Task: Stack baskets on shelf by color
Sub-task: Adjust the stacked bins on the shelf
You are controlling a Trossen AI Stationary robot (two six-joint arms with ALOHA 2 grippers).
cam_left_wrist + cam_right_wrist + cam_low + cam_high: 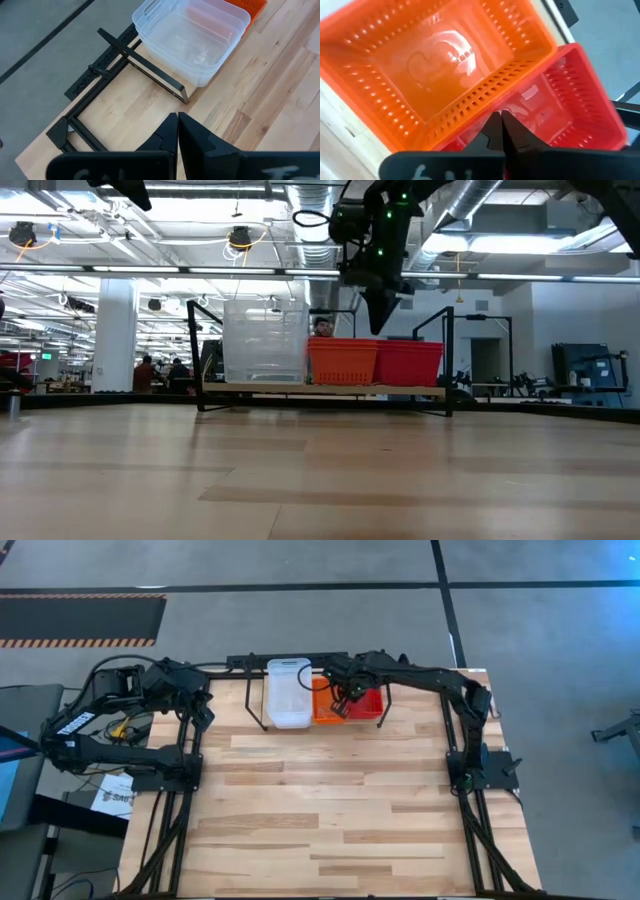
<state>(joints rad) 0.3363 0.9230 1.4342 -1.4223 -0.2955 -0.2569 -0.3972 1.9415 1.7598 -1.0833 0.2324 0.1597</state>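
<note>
The black wire shelf (262,723) stands at the table's far edge. On it, from left to right, sit a stack of clear baskets (288,692), an orange stack (322,708) and a red stack (368,703), also side by side in the low view: clear baskets (264,340), orange (342,361), red (410,363). My right gripper (500,120) is shut and points down just above the shared rims of the orange basket (435,75) and the red basket (575,95). My left gripper (177,125) is shut over the table near the shelf's left end.
A black perforated bar (100,75) and the shelf's thin frame (155,75) lie between my left gripper and the clear baskets (195,40). Bare wood (330,800) spreads from the shelf to the near edge. People stand in the room beyond (160,370).
</note>
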